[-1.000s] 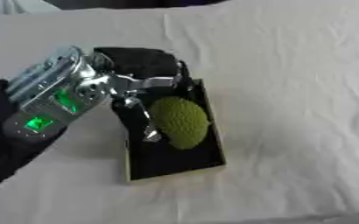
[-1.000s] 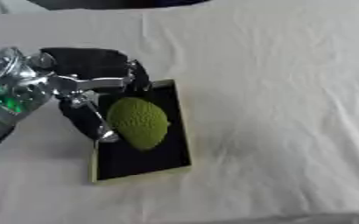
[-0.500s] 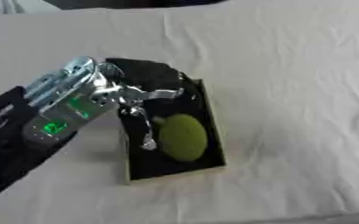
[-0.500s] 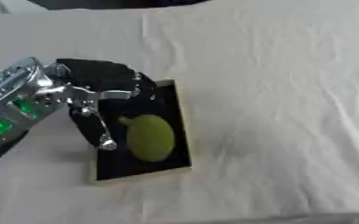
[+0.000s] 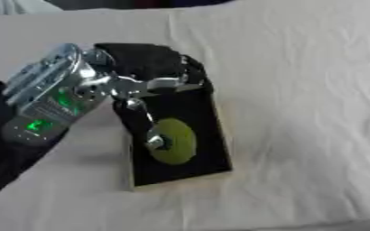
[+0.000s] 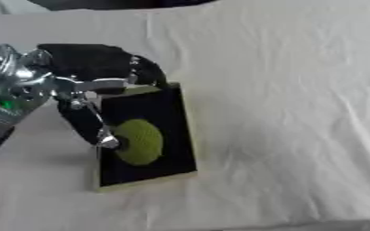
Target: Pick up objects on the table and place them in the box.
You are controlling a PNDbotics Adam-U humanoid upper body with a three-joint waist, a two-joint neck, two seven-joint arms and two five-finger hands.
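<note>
A shallow box [image 5: 182,177] with a black inside and a pale rim lies on the white cloth, left of centre. A round, rough green object [image 5: 177,140] lies in its lower half. My left hand [image 5: 145,63] hovers over the box's upper end, black fingers curved at the top rim, well apart from the green object. One long silver-jointed finger [image 5: 150,135] stretches down, its tip at the object's left edge. The hand is spread open and grips nothing. My right hand shows in no view.
My silver left forearm [image 5: 50,101], lit by green lights, covers the table's left side. Wrinkled white cloth [image 6: 283,113] stretches right of the box. Dark shapes [image 6: 117,3] sit along the far edge.
The green object went from between my left hand's fingers, above the box, down onto the box floor. The fingers have parted from it and the hand has stayed over the box's upper end.
</note>
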